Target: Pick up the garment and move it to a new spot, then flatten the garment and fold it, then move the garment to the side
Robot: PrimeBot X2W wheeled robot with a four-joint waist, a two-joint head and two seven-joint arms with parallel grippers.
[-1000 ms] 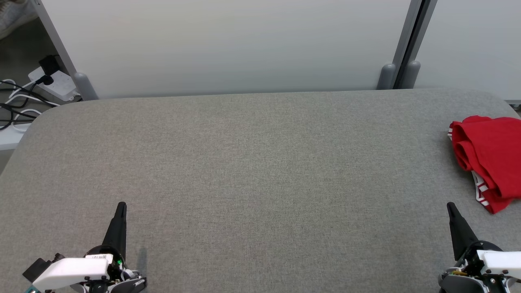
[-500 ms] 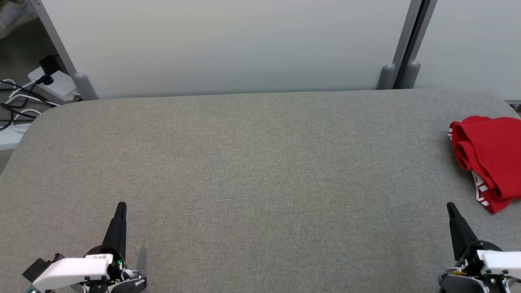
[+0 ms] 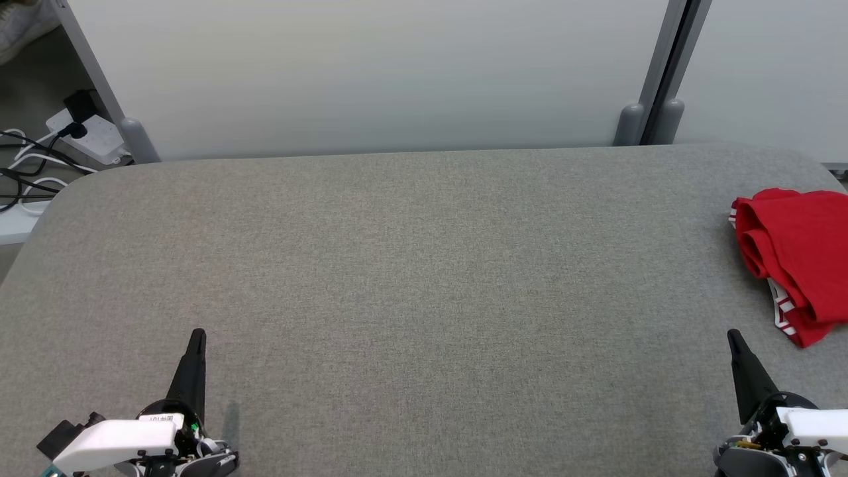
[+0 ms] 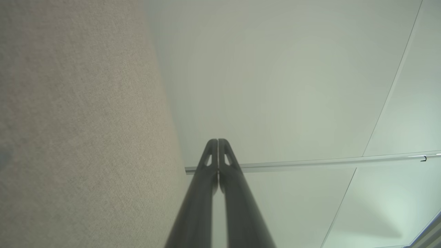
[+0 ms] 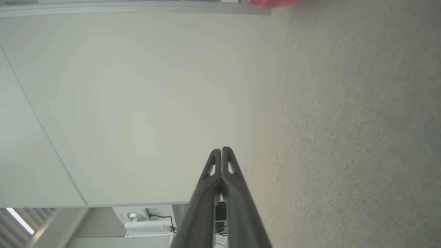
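Note:
A folded red garment (image 3: 798, 255) with white-striped trim lies at the right edge of the grey fabric table (image 3: 424, 278), partly cut off by the head view's border. A red sliver of the garment (image 5: 272, 2) shows at the top of the right wrist view. My right gripper (image 3: 734, 338) stands shut near the front right, a short way in front of and left of the garment, holding nothing. My left gripper (image 3: 197, 336) is shut at the front left, far from the garment. Both wrist views show the fingers pressed together: the left gripper (image 4: 218, 142) and the right gripper (image 5: 221, 150).
White partition panels (image 3: 371, 73) stand right behind the table's far edge, joined by a grey post (image 3: 652, 99). A power strip and cables (image 3: 59, 142) lie on the floor past the table's far left corner.

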